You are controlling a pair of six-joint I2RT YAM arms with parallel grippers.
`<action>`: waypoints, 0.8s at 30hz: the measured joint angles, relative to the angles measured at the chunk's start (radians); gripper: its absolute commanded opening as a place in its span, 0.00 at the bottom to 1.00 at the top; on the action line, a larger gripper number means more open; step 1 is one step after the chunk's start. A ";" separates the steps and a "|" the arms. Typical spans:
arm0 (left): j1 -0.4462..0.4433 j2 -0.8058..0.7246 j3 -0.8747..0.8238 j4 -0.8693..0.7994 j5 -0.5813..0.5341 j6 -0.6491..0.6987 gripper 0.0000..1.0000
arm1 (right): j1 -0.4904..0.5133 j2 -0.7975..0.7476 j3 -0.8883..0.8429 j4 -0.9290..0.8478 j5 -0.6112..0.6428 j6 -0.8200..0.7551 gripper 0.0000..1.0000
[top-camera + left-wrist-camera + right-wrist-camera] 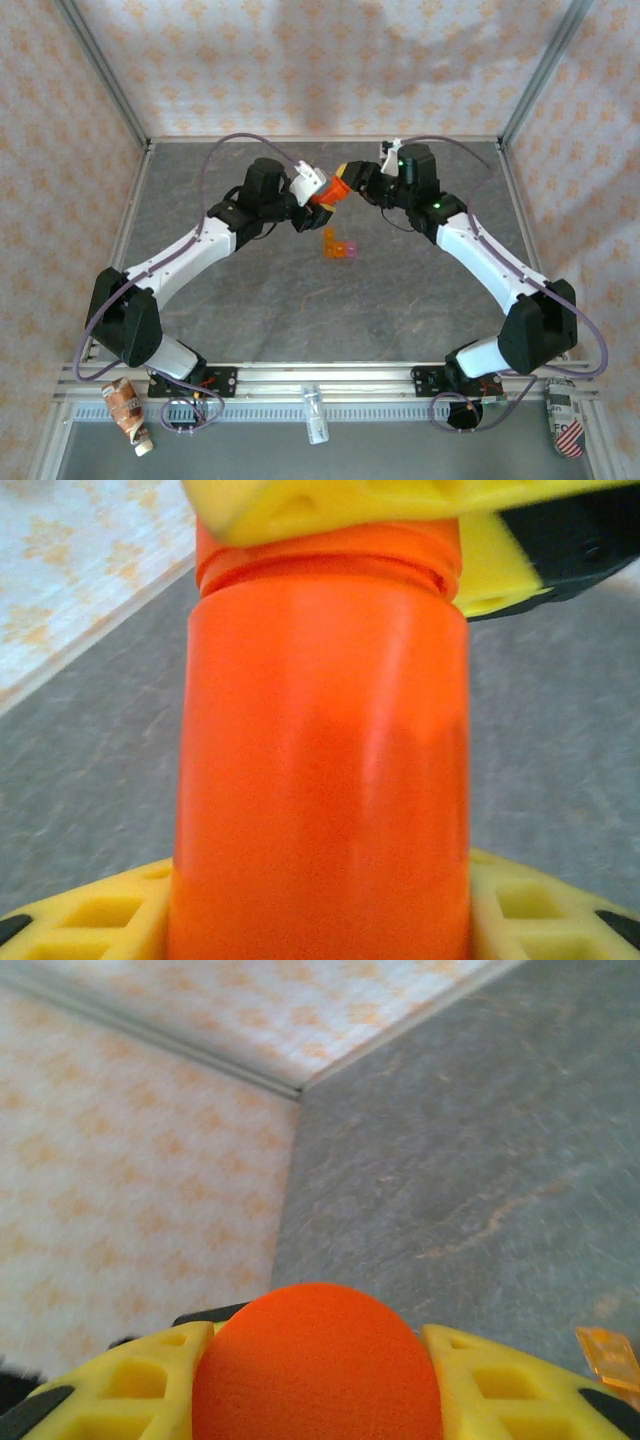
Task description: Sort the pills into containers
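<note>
Currently grips the orange bottle (320, 760) around its body with the left gripper (320, 190), yellow fingers (100, 920) on either side. Clamps the orange-red cap (315, 1360) with the right gripper (349, 181), closed on it from 3 o'clock in the top view. Suspends the bottle between both grippers, over the far middle of the grey table (250, 300). Shows the containers (338, 245), orange and pink compartments joined, on the table at 6 o'clock from the bottle, near it, apart from both grippers.
</note>
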 measured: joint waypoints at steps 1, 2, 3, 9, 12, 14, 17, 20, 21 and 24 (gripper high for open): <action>0.013 -0.001 0.000 0.009 0.050 -0.034 0.00 | -0.013 -0.004 -0.010 0.029 -0.043 -0.031 0.30; 0.021 -0.002 0.000 0.016 0.086 -0.060 0.00 | -0.021 -0.008 -0.016 0.050 -0.075 -0.053 0.29; 0.027 -0.002 0.000 0.023 0.117 -0.083 0.00 | -0.029 -0.011 -0.020 0.070 -0.103 -0.075 0.29; 0.055 -0.012 -0.025 0.115 0.263 -0.248 0.00 | -0.048 -0.013 -0.021 0.149 -0.205 -0.127 0.29; 0.061 -0.012 -0.029 0.146 0.291 -0.299 0.00 | -0.050 -0.016 -0.029 0.188 -0.211 -0.126 0.29; 0.060 -0.012 -0.037 0.172 0.300 -0.323 0.00 | -0.050 -0.023 -0.044 0.217 -0.211 -0.117 0.35; 0.060 -0.012 -0.045 0.193 0.299 -0.340 0.00 | -0.052 -0.029 -0.055 0.233 -0.210 -0.098 0.51; 0.058 -0.013 -0.045 0.200 0.273 -0.333 0.00 | -0.051 -0.029 -0.056 0.243 -0.198 -0.063 0.71; 0.057 -0.014 -0.045 0.199 0.255 -0.326 0.00 | -0.052 -0.032 -0.057 0.241 -0.183 -0.043 0.78; 0.059 -0.022 -0.045 0.195 0.196 -0.293 0.00 | -0.057 -0.045 -0.059 0.230 -0.133 0.005 0.87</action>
